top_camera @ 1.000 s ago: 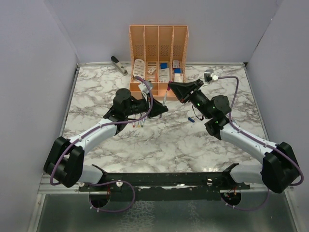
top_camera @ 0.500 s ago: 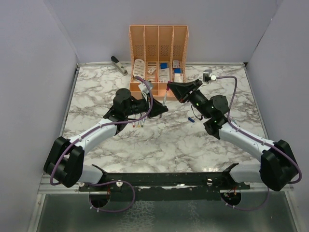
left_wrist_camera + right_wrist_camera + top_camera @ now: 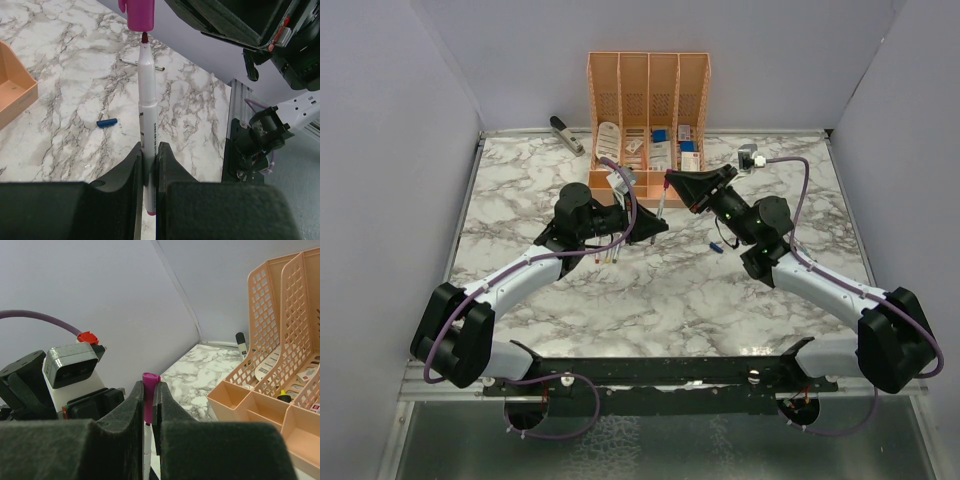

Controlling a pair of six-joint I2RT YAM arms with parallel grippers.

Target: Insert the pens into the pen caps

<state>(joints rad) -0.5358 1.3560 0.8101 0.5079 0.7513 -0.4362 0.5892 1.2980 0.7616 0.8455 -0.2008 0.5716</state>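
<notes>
Left gripper: your left gripper (image 3: 149,152) is clamped on the lower barrel of a whitish-grey pen (image 3: 147,115); the two jaws press its sides.
Held pen: it stands upright in the left wrist view, dark red tip up, near the middle of the marble table (image 3: 650,290) and in front of the organiser.
Right gripper: your right gripper (image 3: 148,388) is closed on a magenta pen cap (image 3: 149,402), which is pinched between the finger pads with its closed end sticking up past them.
Cap to pen: in the left wrist view the magenta pen cap (image 3: 138,15) hangs directly above the pen, mouth down. The tip meets the mouth; you cannot tell whether it has entered. The whole barrel is outside the cap.
Arm layout: from above, both grippers meet tip to tip just near of the orange organiser (image 3: 648,75), left gripper (image 3: 656,228) lower, right gripper (image 3: 670,180) above it.
Blue cap: a blue pen cap (image 3: 716,246) lies flat on the marble, right of the held pen, apart from both grippers.
Loose pens: further pens (image 3: 607,254) lie on the table just beside the left wrist; another pen (image 3: 141,64) lies flat beyond the blue cap.
Background: a grey stapler (image 3: 566,134) rests at the far left edge, left of the organiser.
</notes>
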